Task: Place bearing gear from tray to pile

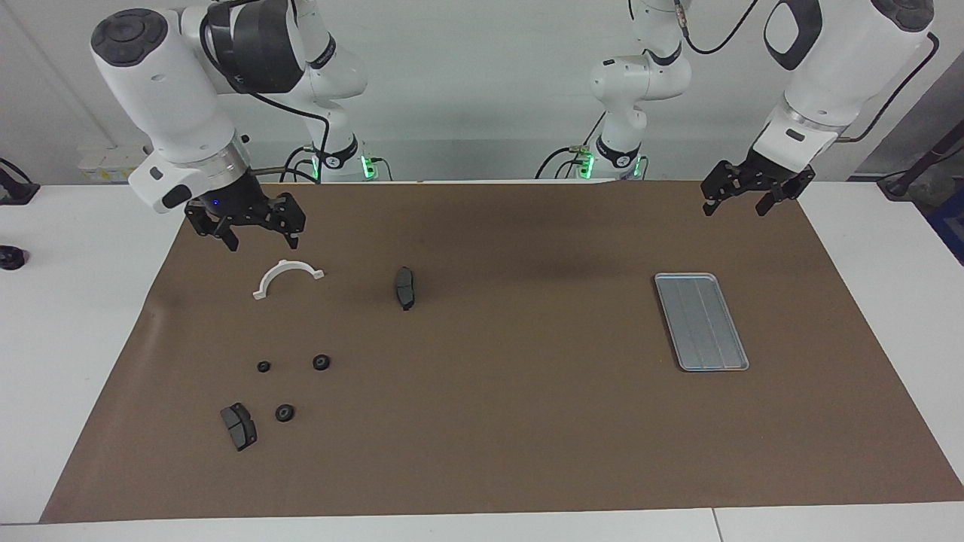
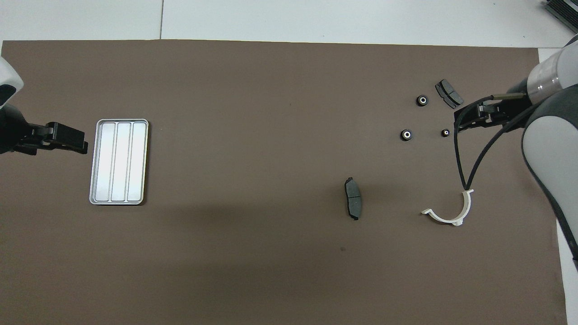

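The ribbed metal tray (image 1: 702, 321) lies flat at the left arm's end of the desk (image 1: 482, 421), with nothing in it. The pile (image 1: 290, 380), three small round black gear pieces, is scattered at the right arm's end, near a white half-ring bracket (image 1: 286, 277) and a dark pad (image 1: 239, 426). The left claw (image 1: 736, 200) hangs open above the brown mat's edge. The right claw (image 1: 258, 236) hangs open over the gear pieces, holding nothing.

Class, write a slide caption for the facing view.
Empty tray, three gears piled apart, both grippers raised with open jaws.
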